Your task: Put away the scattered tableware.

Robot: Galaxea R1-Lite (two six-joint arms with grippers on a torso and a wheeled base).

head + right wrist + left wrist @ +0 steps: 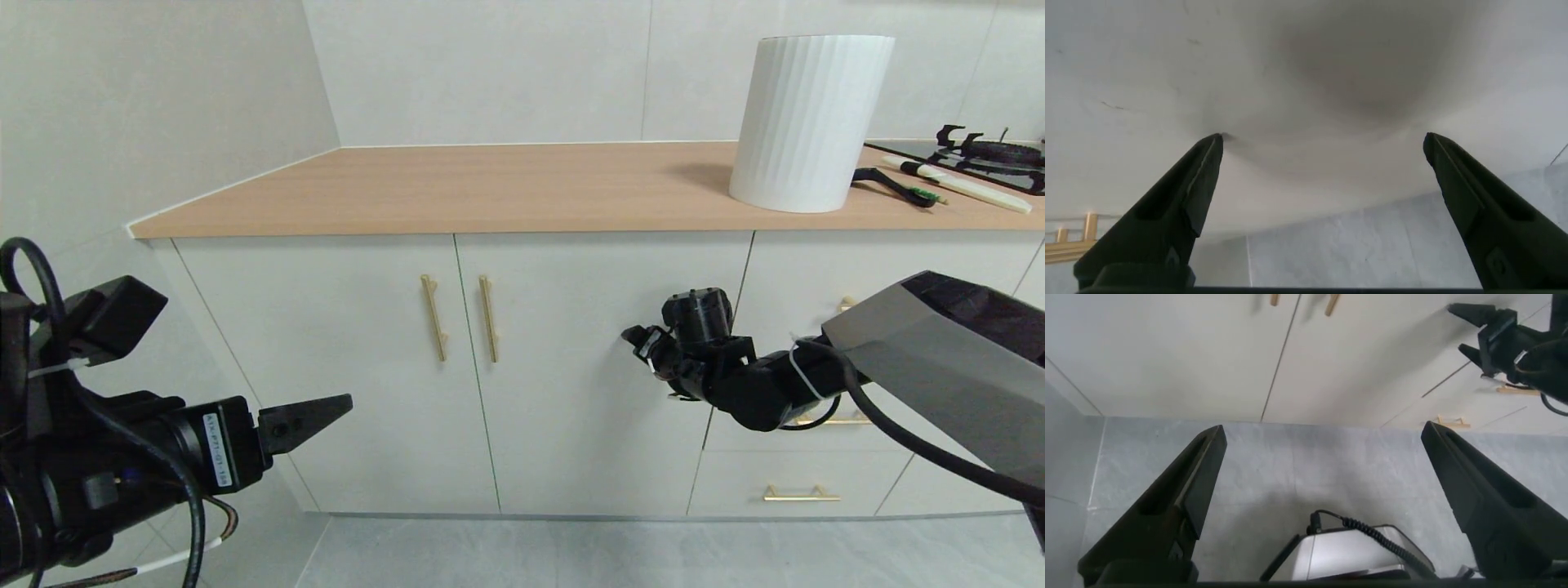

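Tableware lies at the right end of the wooden table [490,188]: a black-handled utensil [894,186] and a pale utensil [959,186], perhaps a knife, beside a white ribbed holder [808,122], likely their destination. The left gripper [1323,429] and right gripper [1323,139] hang low before the white cabinet doors [571,367], jaws released and empty, well below the tableware, over a grey tiled floor [653,555].

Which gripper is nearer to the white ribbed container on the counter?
Right. The right gripper is before the cabinet doors, below the container; the left gripper is low, far left.
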